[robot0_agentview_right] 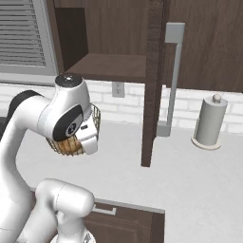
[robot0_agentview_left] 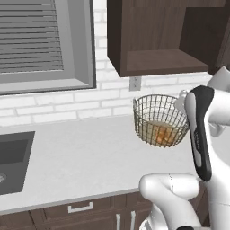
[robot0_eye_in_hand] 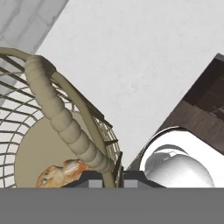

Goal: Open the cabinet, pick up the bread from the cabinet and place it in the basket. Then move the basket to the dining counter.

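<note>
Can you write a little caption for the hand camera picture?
Shut gripper clamps the basket rim, bread inside, lifted above the grey counter.

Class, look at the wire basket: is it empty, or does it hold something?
Not empty. The bread lies on the floor of the basket, seen through the mesh; the hand view shows it too.

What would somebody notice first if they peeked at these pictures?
Probably the wire basket hanging in the air above the grey worktop, with the golden bread sitting in its bottom. The end effector is shut on the basket's rim, seen close up in the hand view. Above it, the dark cabinet stands open with a bare shelf, and a paper towel roll stands off to the right.
</note>
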